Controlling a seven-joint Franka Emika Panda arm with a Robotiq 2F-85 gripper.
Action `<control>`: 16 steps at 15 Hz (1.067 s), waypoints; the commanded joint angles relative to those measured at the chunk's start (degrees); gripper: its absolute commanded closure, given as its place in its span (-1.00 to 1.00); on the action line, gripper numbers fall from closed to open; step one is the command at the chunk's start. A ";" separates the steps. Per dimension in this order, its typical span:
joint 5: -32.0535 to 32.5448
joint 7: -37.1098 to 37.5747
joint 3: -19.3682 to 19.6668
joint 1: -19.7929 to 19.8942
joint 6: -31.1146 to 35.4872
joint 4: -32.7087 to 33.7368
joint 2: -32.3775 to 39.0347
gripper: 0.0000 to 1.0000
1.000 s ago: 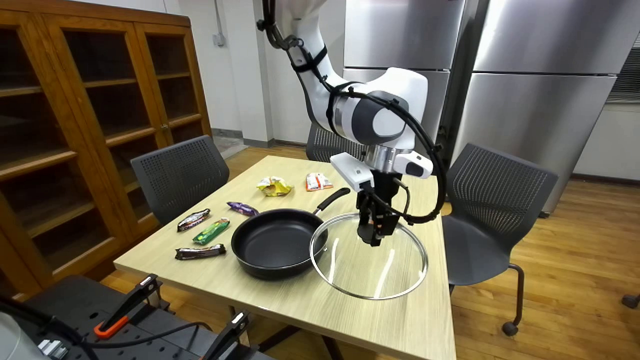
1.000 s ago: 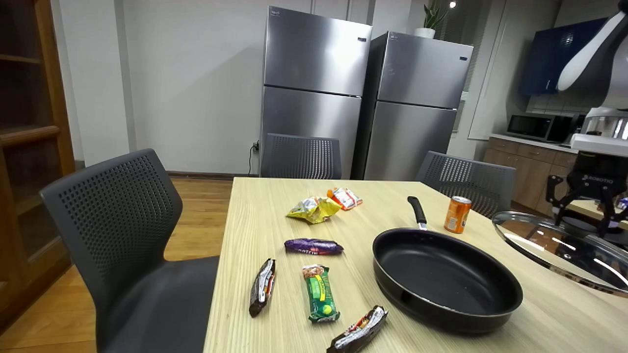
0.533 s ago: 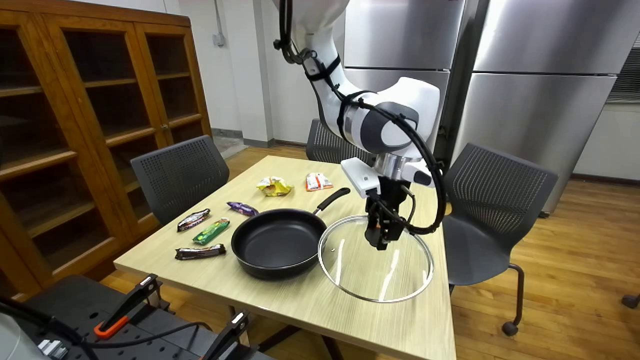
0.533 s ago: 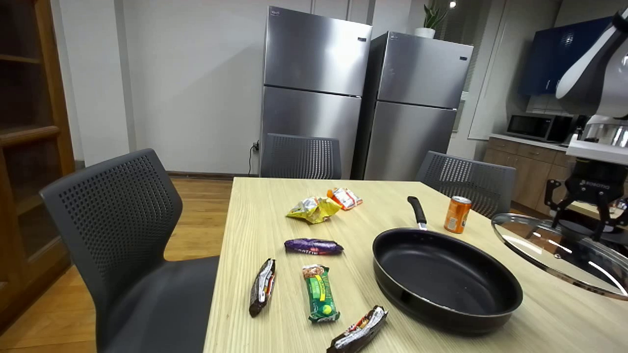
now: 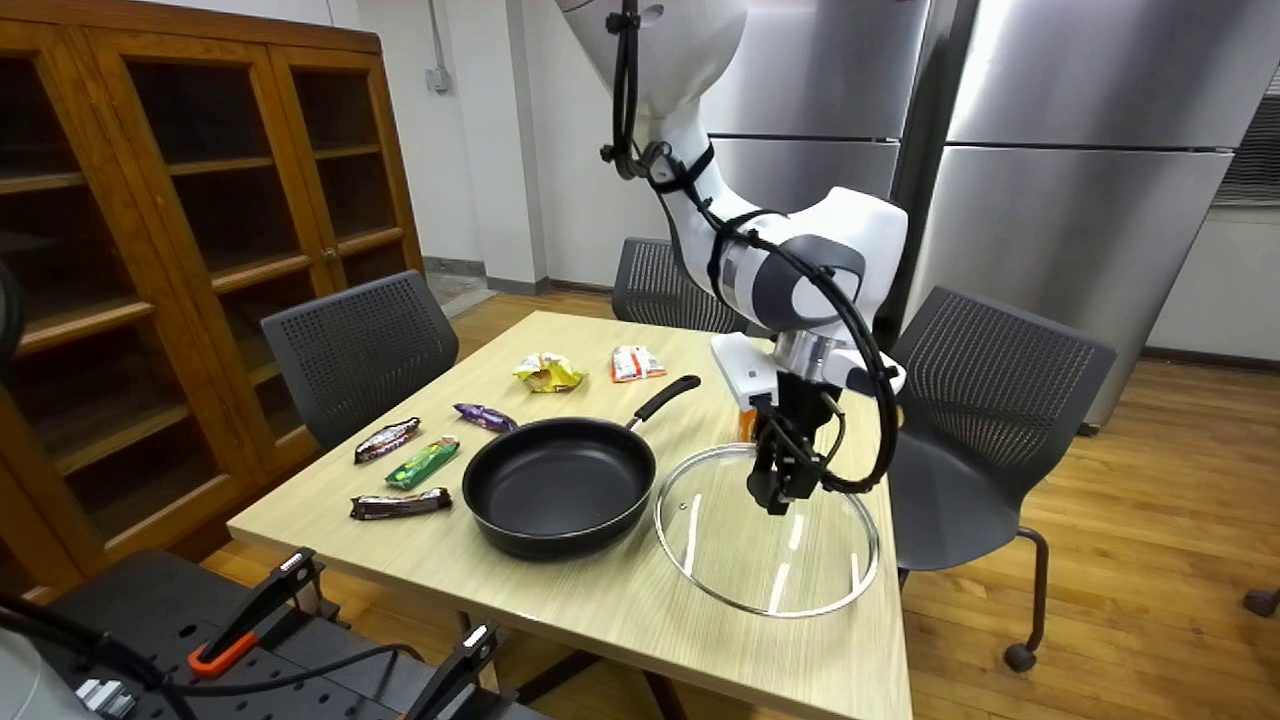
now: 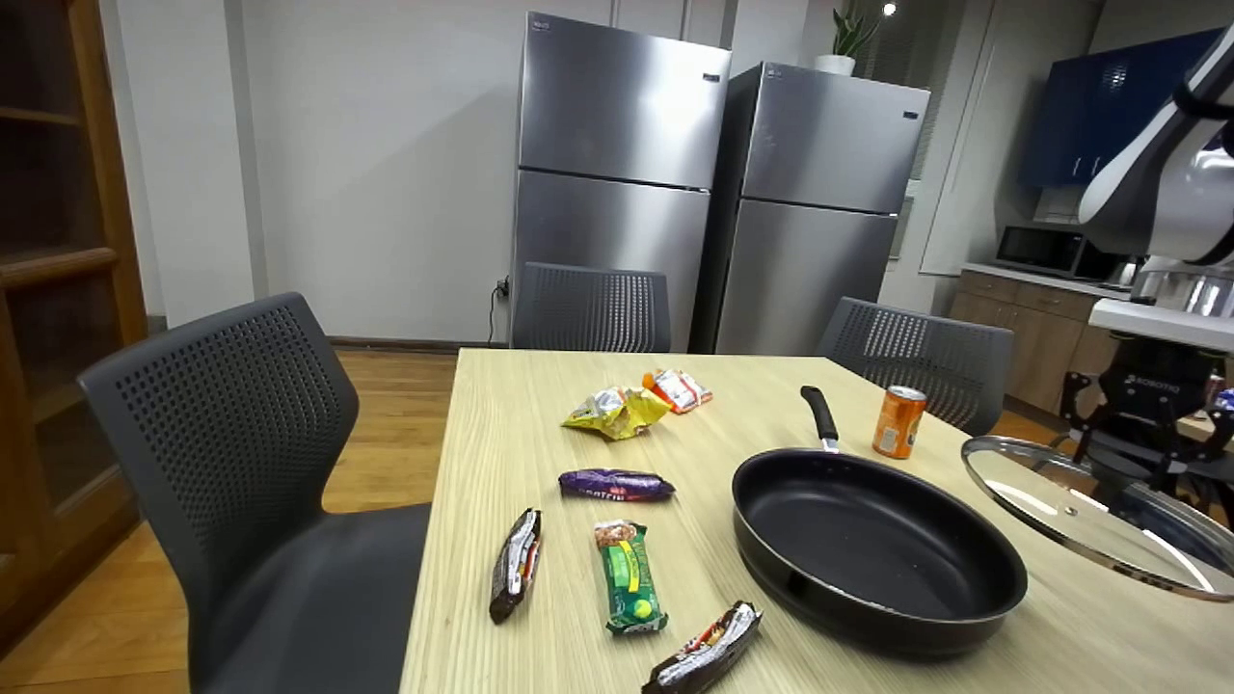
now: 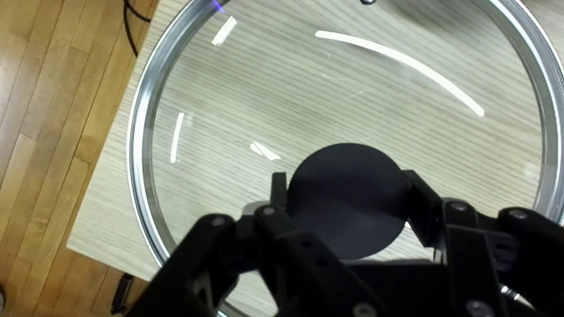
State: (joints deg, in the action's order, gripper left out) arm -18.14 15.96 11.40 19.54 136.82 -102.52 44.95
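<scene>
Shifted right and down since a second ago, the glass lid (image 5: pixel 738 555), black knob (image 7: pixel 348 202) clasped by my remote gripper (image 7: pixel 347 193), shows lower right of center in an exterior view.

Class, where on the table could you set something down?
Bare tabletop: between the yellow packet, purple bar and pan; in an exterior view, the front strip below pan and glass lid. Crowded: around the green bar, amid other bars; gripper and lid cover another spot.
</scene>
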 commanded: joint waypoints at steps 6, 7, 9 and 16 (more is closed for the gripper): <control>-1.98 2.66 -0.44 3.08 -8.89 13.74 7.07 0.21; -2.02 2.55 -0.56 3.18 -9.29 14.65 7.70 0.21; -1.95 2.38 -0.81 3.03 -9.52 16.14 9.01 0.21; -2.03 2.40 -1.69 2.89 -9.75 19.74 12.44 0.21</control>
State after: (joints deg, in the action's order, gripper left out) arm -19.33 17.41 10.35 21.75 130.11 -86.28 56.65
